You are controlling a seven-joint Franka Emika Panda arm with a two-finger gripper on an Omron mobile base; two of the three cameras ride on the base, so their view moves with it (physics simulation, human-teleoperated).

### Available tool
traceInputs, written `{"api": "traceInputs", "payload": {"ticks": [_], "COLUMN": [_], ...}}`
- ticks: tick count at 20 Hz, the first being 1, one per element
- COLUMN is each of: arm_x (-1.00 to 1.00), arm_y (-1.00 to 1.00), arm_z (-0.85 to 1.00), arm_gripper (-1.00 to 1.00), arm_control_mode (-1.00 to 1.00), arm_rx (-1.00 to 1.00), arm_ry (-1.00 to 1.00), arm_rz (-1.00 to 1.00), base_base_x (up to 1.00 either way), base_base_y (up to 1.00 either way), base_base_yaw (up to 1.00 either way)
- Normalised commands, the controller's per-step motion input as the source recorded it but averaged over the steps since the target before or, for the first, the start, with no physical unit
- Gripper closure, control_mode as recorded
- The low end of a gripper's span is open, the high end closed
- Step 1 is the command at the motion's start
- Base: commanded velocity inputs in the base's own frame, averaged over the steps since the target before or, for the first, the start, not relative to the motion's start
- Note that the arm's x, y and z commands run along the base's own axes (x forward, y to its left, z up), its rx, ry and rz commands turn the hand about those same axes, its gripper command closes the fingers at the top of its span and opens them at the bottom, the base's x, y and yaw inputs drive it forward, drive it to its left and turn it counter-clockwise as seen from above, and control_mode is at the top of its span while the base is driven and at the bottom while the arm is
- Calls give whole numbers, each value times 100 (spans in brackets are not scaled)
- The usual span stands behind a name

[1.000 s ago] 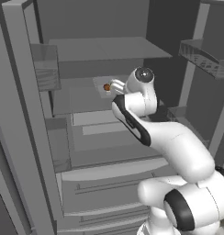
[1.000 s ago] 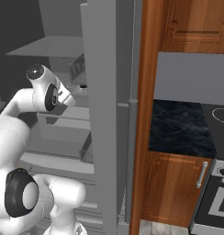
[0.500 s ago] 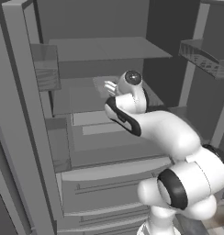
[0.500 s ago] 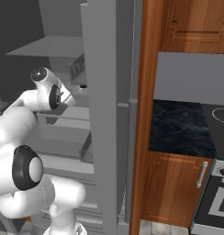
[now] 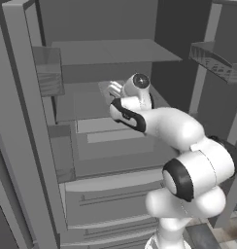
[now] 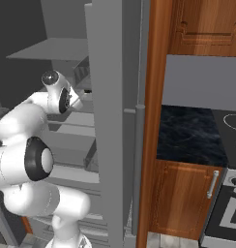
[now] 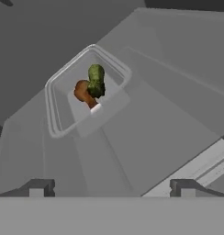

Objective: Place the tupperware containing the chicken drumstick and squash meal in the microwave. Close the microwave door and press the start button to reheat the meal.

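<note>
The arm is reaching into an open grey fridge, its shelves and drawers rising in tiers in front of the base. To the right of the fridge, the right base view is showing a wooden cabinet, a dark speckled counter and the edge of a cooktop.

The tupperware is sitting on a flat grey shelf inside the fridge, with the green squash lying against the brown chicken drumstick at its far end.

The gripper is hanging short of the tray with its jaws spread wide and nothing between them; the two dark fingertips are standing well apart at the bottom of the hand view.

The hand view is giving the food and the tray's rim clearly. In the left base view the tupperware is showing as a pale strip beside the wrist, and the gripper is partly hidden by the hand.
</note>
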Motion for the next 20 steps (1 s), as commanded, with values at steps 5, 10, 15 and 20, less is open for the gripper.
{"api": "traceInputs", "payload": {"ticks": [5,10,15,20], "arm_x": [43,49,53,56], "arm_y": [0,0,0,8], "arm_z": [-15,-16,-14,-11], "arm_gripper": [-100,-100,-100,-100], "arm_control_mode": [-100,-100,-100,-100], "arm_rx": [7,3,1,0], "arm_ry": [0,0,0,0], "arm_rz": [0,0,0,0], "base_base_x": [0,0,0,0], "base_base_y": [0,0,0,0], "base_base_yaw": [0,0,0,0]}}
